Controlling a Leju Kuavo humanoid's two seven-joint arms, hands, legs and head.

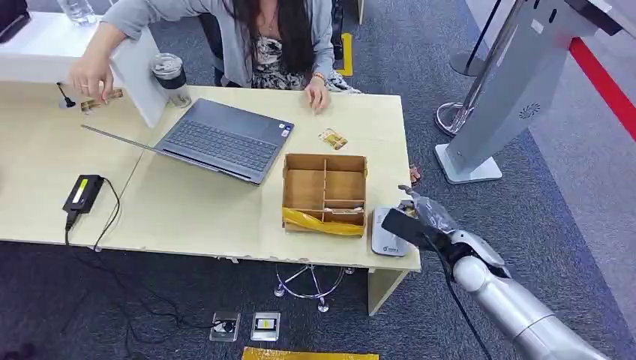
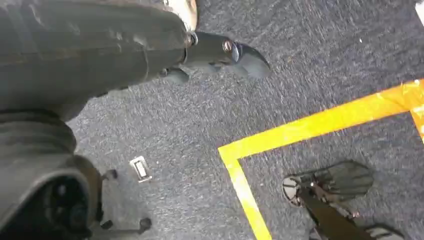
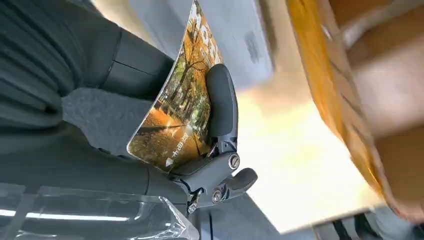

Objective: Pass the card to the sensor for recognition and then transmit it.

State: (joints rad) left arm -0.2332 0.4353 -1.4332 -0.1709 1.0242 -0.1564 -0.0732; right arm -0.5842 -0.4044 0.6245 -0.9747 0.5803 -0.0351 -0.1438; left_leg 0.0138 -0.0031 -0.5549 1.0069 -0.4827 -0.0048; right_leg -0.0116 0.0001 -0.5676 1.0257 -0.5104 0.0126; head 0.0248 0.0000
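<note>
My right hand [image 1: 420, 219] hovers over the table's near right corner, just above the grey card sensor [image 1: 388, 232]. It pinches a card [image 3: 180, 107] printed with an autumn tree scene between the thumb and a dark finger [image 3: 221, 102]; the card bows slightly. In the right wrist view the sensor [image 3: 235, 37] lies blurred beyond the card. A second card [image 1: 332, 139] lies on the table beyond the wooden box. My left hand [image 2: 220, 55] hangs over the carpet, fingers open, holding nothing.
A compartmented wooden box [image 1: 325, 193] with yellow tape stands left of the sensor. An open laptop [image 1: 217, 139], a power brick [image 1: 82, 193] and a cup [image 1: 170, 75] sit further left. A person [image 1: 262, 41] sits behind the table, one hand on another card [image 1: 101, 97]. A grey kiosk stand [image 1: 510, 97] rises at right.
</note>
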